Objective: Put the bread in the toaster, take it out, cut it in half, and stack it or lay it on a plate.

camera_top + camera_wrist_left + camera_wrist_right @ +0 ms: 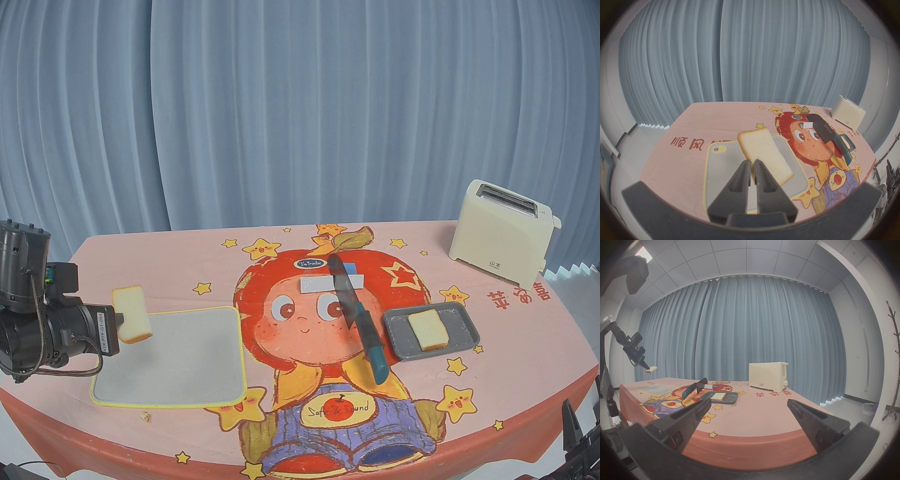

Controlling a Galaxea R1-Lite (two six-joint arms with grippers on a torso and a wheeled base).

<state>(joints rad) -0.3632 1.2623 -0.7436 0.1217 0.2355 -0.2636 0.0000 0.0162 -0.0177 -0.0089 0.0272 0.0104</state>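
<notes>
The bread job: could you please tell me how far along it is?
Done: one slice lies on the plate. In hand: the left gripper holds a second slice over the board. Left: laying it on the plate too, probably; the knife sits untouched, the right gripper open.

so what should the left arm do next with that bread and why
Probably carry it right toward the grey tray: the left gripper holds the bread clear above the cutting board, and a similar piece already lies on the tray.
</notes>
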